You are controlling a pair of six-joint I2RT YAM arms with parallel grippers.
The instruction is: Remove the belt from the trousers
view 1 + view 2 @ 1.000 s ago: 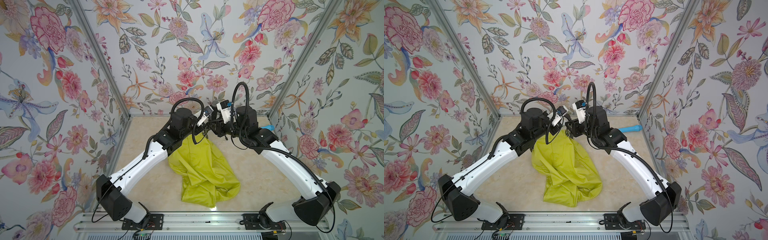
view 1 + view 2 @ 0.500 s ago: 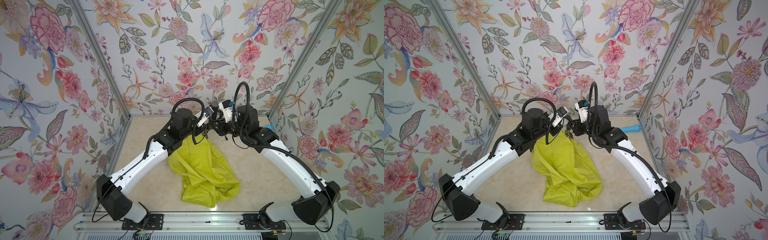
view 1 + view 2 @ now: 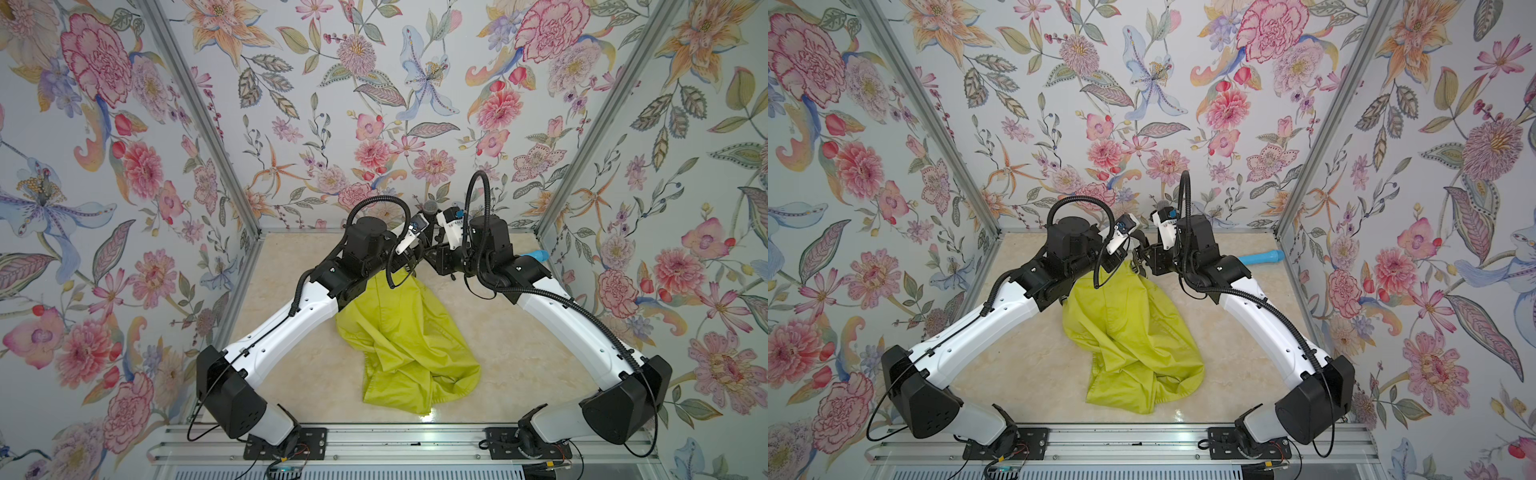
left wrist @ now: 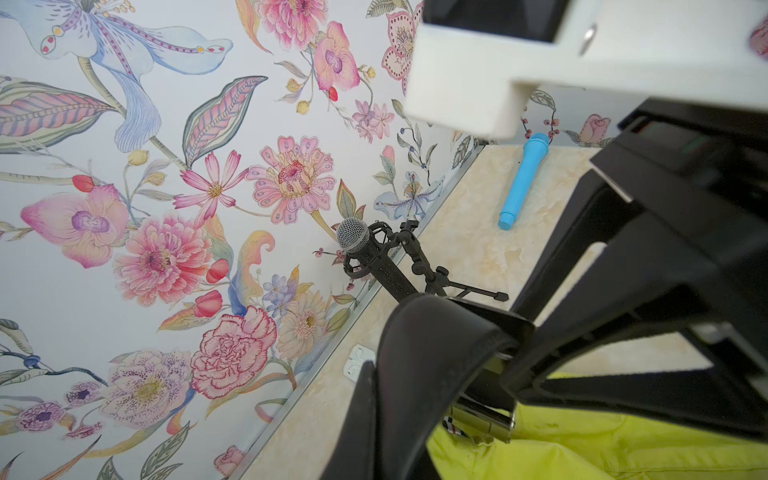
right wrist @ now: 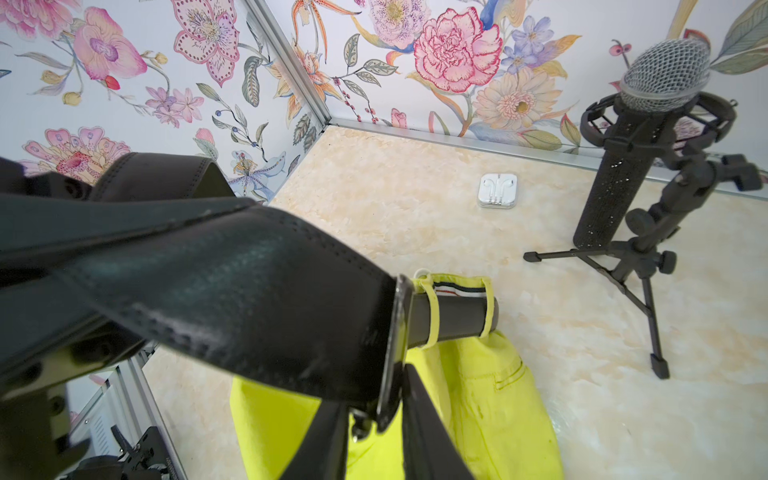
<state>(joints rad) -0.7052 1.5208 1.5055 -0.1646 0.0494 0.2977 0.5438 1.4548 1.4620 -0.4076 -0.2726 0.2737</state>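
The belt [image 5: 249,291] is lifted near the far edge of the table [image 3: 519,345], its tail through two loops [image 5: 430,316] of the trousers [image 3: 407,345], which drape onto mid-table, bare surface either side. The left gripper [image 3: 1126,258] is clamped on the strap; the right gripper [image 3: 1144,262] brackets the buckle [image 5: 392,353], grip unclear; a blue microphone [image 3: 1262,258] lies beside the right wall [image 3: 1391,208]

Blk mic [image 5: 660,79] on tripod [image 5: 642,253]; wht earbud case [image 5: 497,190] nr it; blue tube [image 4: 524,183] well apart; marble tabletop [image 5: 415,232].

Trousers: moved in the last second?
No. The trousers keep the same outline, their near edge just as close to the front rail.
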